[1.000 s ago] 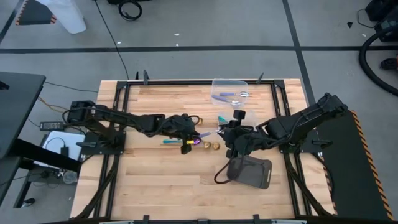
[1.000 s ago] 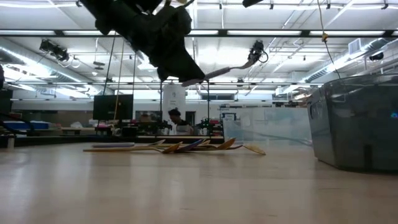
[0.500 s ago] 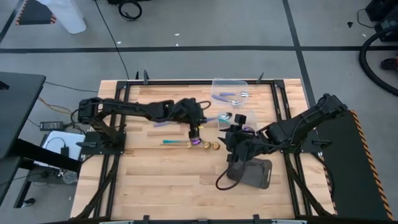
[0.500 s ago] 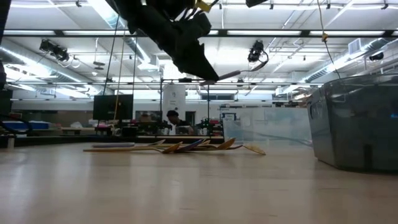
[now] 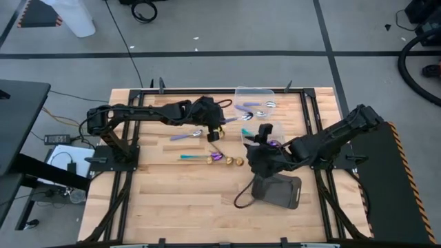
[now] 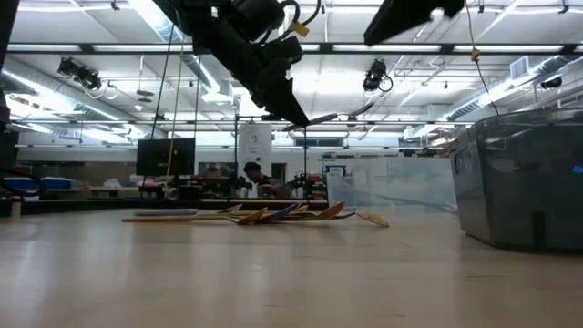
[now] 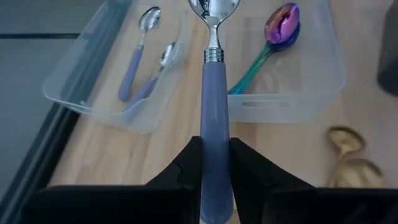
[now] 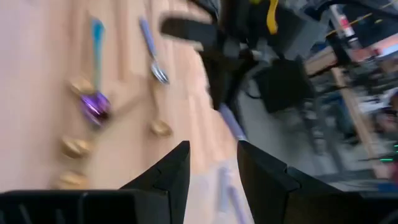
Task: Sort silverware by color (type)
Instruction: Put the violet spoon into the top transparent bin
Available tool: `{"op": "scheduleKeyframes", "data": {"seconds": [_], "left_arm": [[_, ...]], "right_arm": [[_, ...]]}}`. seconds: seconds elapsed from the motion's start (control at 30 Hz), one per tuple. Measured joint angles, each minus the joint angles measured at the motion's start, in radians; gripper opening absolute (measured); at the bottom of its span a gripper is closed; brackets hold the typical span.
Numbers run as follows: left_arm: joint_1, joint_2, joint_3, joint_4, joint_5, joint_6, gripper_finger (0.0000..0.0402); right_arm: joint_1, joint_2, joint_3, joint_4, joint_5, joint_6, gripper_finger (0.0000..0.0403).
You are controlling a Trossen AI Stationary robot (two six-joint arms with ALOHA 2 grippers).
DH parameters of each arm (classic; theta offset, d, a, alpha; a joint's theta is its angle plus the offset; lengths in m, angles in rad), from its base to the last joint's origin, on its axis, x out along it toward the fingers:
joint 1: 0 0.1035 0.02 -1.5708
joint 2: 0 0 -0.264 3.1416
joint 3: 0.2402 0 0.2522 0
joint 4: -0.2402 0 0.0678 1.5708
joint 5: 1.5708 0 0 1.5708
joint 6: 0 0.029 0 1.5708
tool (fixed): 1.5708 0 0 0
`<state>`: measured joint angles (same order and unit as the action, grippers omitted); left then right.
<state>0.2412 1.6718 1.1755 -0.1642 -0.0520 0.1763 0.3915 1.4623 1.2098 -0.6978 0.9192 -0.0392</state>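
My left gripper (image 5: 215,129) is shut on a lilac-handled silver spoon (image 5: 231,120), above the table, short of two clear tubs. The far tub (image 7: 74,93) holds two lilac-handled spoons (image 7: 134,68). The nearer tub (image 7: 292,106) holds an iridescent teal-purple spoon (image 7: 273,40). More silverware lies flat on the wood: a lilac-handled piece (image 5: 182,136), a teal-purple spoon (image 5: 200,157) and gold spoons (image 5: 234,160). My right gripper (image 8: 211,165) hovers open with nothing between its fingers, right of the loose pieces (image 5: 258,155). My left gripper pinches the spoon's lilac handle (image 7: 214,118) between its two fingers, at the end away from the bowl. The fingers lie along the handle, slanting down toward the tubs. The spoon sticks straight out ahead of them, bowl (image 7: 213,9) foremost, lifted clear of the table (image 6: 332,116).
A dark grey tray (image 5: 279,193) lies near the table's front, under my right arm. In the low view a dark grey bin stands at the right, and the loose silverware (image 6: 273,214) lies mid-table. Bare wood stretches across the front left.
My left gripper has carried the lilac-handled spoon from above the loose silverware toward the far edge and the tubs, rising a little and rolling; it has stayed shut on the spoon. My right gripper has sunk slightly and rolled, staying open.
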Motion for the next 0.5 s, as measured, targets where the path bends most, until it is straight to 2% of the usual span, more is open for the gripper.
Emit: {"op": "scheduleKeyframes", "data": {"seconds": [0.2,0.27,0.5], "left_arm": [[-0.035,0.0,0.023,-0.011,0.024,-0.071,0.0061],[-0.046,0.0,0.03,-0.013,0.052,-0.095,0.0061],[-0.056,0.0,0.063,-0.019,0.192,-0.178,0.0061]], "right_arm": [[-0.082,0.097,0.0,0.017,0.05,-0.158,0.0154],[-0.096,0.119,0.0,0.024,0.081,-0.207,0.016],[-0.13,0.141,0.0,0.043,0.077,-0.324,0.018]]}}
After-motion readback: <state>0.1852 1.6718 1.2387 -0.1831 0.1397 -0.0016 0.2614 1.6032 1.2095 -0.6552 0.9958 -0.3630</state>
